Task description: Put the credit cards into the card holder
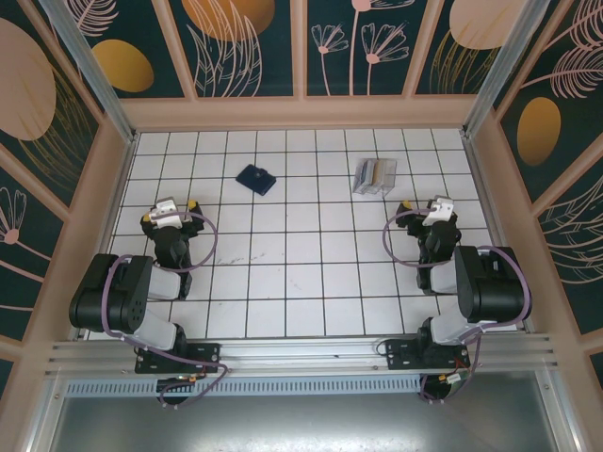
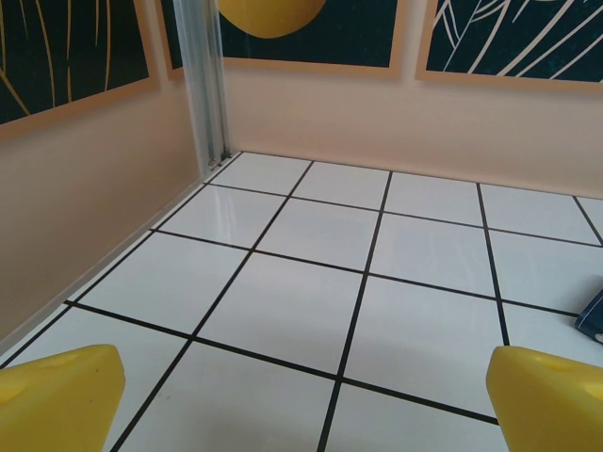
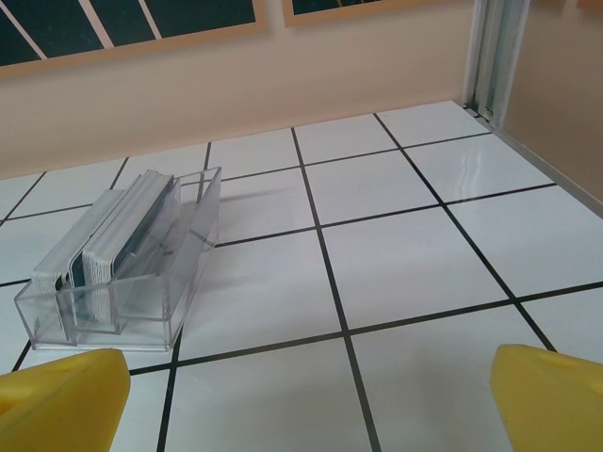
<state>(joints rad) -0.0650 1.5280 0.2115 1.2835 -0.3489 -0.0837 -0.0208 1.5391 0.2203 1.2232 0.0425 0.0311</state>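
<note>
Within leaf-patterned walls (image 1: pixel 245 42), white tiles (image 1: pixel 301 273) bear the card holder (image 1: pixel 256 179).

One camera overhead, two low over the table (image 1: pixel 301 282)

Folded left arm (image 1: pixel 115 297), right arm (image 1: pixel 490 281); jaws wide

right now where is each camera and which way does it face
top external: above, behind the bases, looking down at white tiled table; both arms, left end effector, right end effector
left wrist: low, facing the far-left corner; yellow fingertips
right wrist: low, facing the clear plastic tray holding thin pale cards; yellow fingertips
shared: top and right wrist both see the tray
</note>
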